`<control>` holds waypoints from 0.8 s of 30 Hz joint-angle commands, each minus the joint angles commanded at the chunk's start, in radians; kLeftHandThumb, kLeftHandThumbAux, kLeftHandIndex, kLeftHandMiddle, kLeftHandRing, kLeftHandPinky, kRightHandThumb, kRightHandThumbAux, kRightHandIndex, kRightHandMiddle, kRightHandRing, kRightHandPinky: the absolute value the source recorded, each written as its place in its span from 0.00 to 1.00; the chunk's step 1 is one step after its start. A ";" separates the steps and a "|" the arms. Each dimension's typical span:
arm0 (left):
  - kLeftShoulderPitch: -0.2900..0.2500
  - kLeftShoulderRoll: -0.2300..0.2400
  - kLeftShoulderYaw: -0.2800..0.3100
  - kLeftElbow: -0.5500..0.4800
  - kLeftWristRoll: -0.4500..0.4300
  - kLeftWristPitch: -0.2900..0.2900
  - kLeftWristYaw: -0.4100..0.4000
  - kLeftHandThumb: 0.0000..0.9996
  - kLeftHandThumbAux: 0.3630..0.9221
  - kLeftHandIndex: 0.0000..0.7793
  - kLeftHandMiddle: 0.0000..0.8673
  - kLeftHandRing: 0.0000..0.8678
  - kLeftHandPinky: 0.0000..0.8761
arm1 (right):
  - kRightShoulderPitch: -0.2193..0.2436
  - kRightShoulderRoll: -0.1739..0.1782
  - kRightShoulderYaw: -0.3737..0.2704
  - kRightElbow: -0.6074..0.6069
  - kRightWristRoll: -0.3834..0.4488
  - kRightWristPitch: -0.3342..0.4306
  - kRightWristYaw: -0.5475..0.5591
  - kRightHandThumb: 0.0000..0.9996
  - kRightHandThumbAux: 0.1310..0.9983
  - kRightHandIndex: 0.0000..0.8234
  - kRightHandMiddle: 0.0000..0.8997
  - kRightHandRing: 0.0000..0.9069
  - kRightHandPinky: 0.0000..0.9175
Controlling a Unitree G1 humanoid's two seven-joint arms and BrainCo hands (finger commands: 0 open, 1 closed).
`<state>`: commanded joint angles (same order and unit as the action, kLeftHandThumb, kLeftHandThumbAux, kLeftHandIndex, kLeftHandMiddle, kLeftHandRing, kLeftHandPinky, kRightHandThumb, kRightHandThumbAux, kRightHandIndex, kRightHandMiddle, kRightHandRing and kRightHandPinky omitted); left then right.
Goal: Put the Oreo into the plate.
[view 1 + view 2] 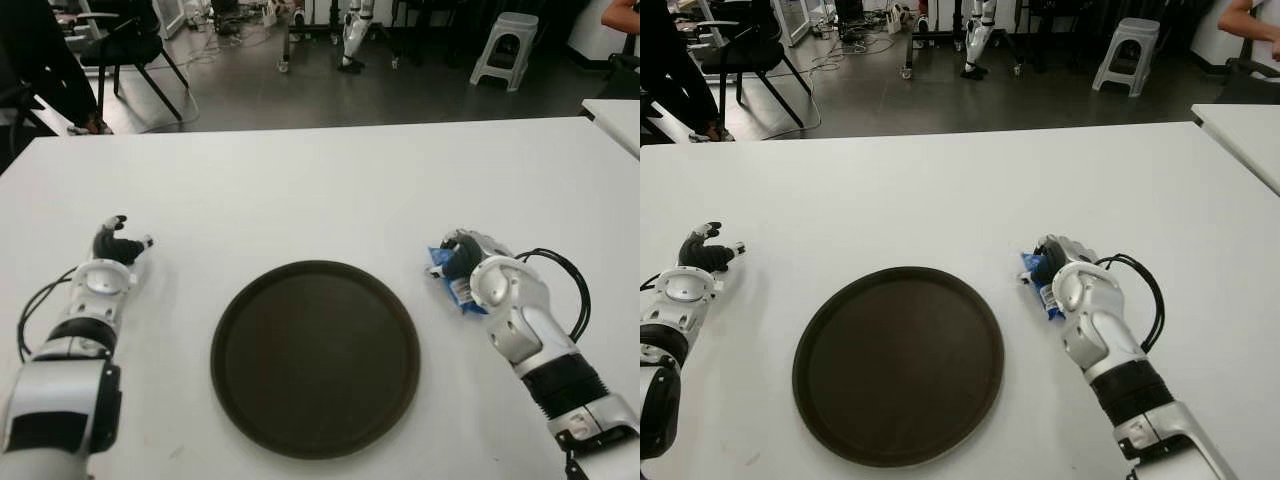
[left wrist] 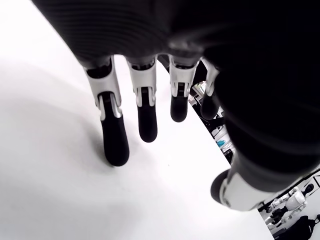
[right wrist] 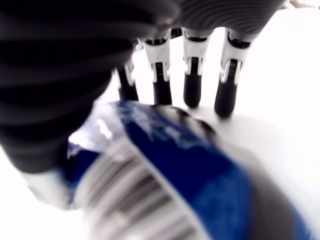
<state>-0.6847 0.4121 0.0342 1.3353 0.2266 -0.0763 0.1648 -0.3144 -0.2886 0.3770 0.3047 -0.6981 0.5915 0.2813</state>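
The Oreo packet [image 1: 458, 288], blue with a white part, lies on the white tabletop [image 1: 320, 190] in the right half of the eye views, just beside the right rim of the plate [image 1: 315, 355] but not touching it. The right robot hand [image 1: 470, 262] is placed directly over the packet and covers most of it; only the blue edge toward the plate and a white and blue corner below the hand are visible. In the right wrist view the packet [image 3: 165, 170] fills the lower part of the frame, close under the palm, and the fingers [image 3: 191, 87] reach out straight beyond it with their tips down at the tabletop. They are not curled around the packet, so the right robot hand is spread, and it is on top of the packet rather than clamped on it. If the palm really presses on the wrapper, I cannot tell.

The plate is a round, dark brown tray in the lower centre of the eye views, and nothing lies in it.

The left robot hand [image 1: 118, 245] shows at the left side of the frame, well apart from the plate and from the packet. In the left wrist view its fingers [image 2: 114, 135] are stretched out and separated, with nothing between them, and they point down to the bare tabletop.

In the upper part of the frame, behind the tabletop, there is a grey floor with a black chair [image 1: 130, 45] at the upper left and a light stool [image 1: 505, 45] at the upper right.
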 joint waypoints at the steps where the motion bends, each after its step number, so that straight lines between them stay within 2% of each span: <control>1: 0.000 0.000 -0.002 0.000 0.002 0.000 0.001 0.19 0.67 0.04 0.12 0.18 0.22 | -0.001 0.002 0.001 -0.001 0.000 0.006 -0.003 0.24 0.68 0.66 0.77 0.82 0.82; 3: 0.000 0.001 -0.004 0.000 0.003 0.000 0.002 0.21 0.68 0.05 0.13 0.19 0.24 | -0.004 0.003 0.005 -0.002 -0.002 0.014 -0.007 0.26 0.71 0.69 0.83 0.88 0.87; 7: 0.000 0.000 0.000 -0.001 -0.004 0.000 -0.001 0.22 0.69 0.06 0.14 0.20 0.24 | -0.009 0.000 0.017 -0.001 -0.010 0.022 -0.011 0.27 0.73 0.72 0.88 0.91 0.90; 12: 0.000 0.000 0.011 -0.001 -0.015 -0.002 -0.008 0.23 0.69 0.06 0.13 0.19 0.22 | -0.011 0.000 0.025 -0.005 -0.015 0.030 -0.012 0.28 0.73 0.74 0.90 0.92 0.92; 19: -0.001 -0.001 0.023 -0.002 -0.026 -0.001 -0.015 0.23 0.70 0.06 0.13 0.18 0.21 | -0.030 -0.019 0.067 -0.011 -0.034 0.062 0.032 0.31 0.74 0.80 0.91 0.93 0.92; 24: 0.000 -0.001 0.021 -0.002 -0.023 -0.003 -0.014 0.24 0.70 0.06 0.13 0.18 0.22 | -0.037 -0.027 0.081 -0.024 -0.038 0.082 0.051 0.28 0.74 0.75 0.89 0.91 0.89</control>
<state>-0.6848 0.4115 0.0548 1.3329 0.2039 -0.0789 0.1504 -0.3509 -0.3155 0.4584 0.2808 -0.7358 0.6732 0.3327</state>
